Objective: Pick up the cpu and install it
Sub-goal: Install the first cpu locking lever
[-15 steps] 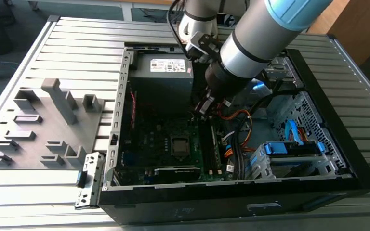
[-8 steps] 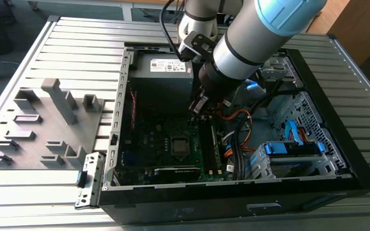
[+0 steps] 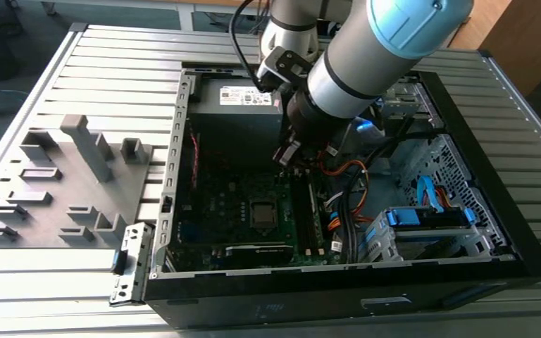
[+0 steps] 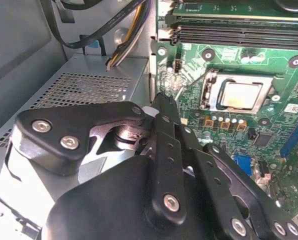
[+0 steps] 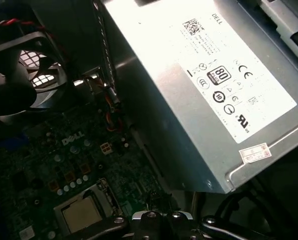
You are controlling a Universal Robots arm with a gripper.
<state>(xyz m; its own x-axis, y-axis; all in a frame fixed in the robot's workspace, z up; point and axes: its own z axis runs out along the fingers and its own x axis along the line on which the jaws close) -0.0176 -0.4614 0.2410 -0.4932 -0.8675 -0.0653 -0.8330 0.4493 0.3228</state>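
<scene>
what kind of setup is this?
Likely a robot lab bench for PC assembly: an open computer case lies on a slatted metal table, with a grey parts fixture beside it. The gripper hangs above the motherboard, where the cpu sits in its socket.

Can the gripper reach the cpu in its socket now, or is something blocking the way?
Probably yes. The cpu lies uncovered in the open socket frame, nothing lying over it, and the gripper hangs above the motherboard beside the power supply.
</scene>
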